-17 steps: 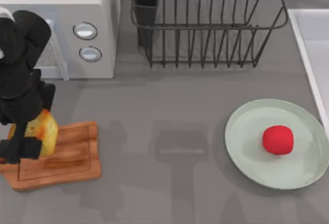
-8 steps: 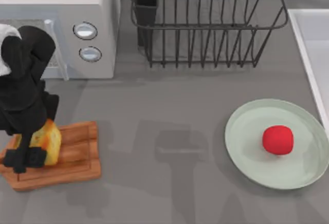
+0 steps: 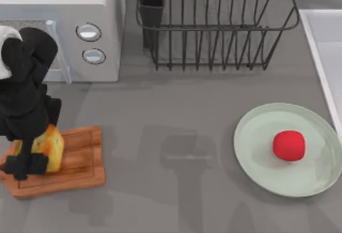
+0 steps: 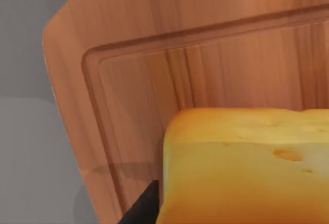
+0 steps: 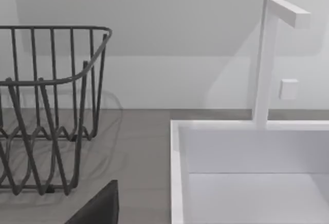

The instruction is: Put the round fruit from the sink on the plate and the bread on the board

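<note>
Three views, top one first. Left hand (image 3: 33, 155) is sitting over the board (image 3: 80, 161) at the tabletop's (image 3: 176, 137) left side, fingers closed around the bread (image 3: 48, 146). Bread is resting on the board's left half, partly covered by the black arm. Board is lying just in front of the microwave (image 3: 69, 30). Round fruit (image 3: 289, 145) is sitting on the plate (image 3: 256, 153), a little right of its centre, at the right side of the tabletop. Sink (image 3: 323, 46) is running along the right edge, just beside the plate's rim. Wire dish rack (image 3: 214, 24) is standing at the back, between the microwave and the sink, with a dark cup holder (image 3: 153, 0) on its left end.

Left wrist view: bread (image 4: 247, 167) is sitting close up against the board (image 4: 154, 54), the groove near the board's edge curving round one corner. One dark finger (image 4: 144, 208) is pressing on the bread's side. Grey tabletop (image 4: 25, 131) is showing past the board's edge.

Right wrist view: camera is looking across the tabletop (image 5: 139, 147) at the sink (image 5: 247, 157) with its white tap (image 5: 267, 59), and at the dish rack (image 5: 51, 106) beside it. One dark piece of the right hand is poking in at the lower edge; cannot tell whether that hand is open or closed.
</note>
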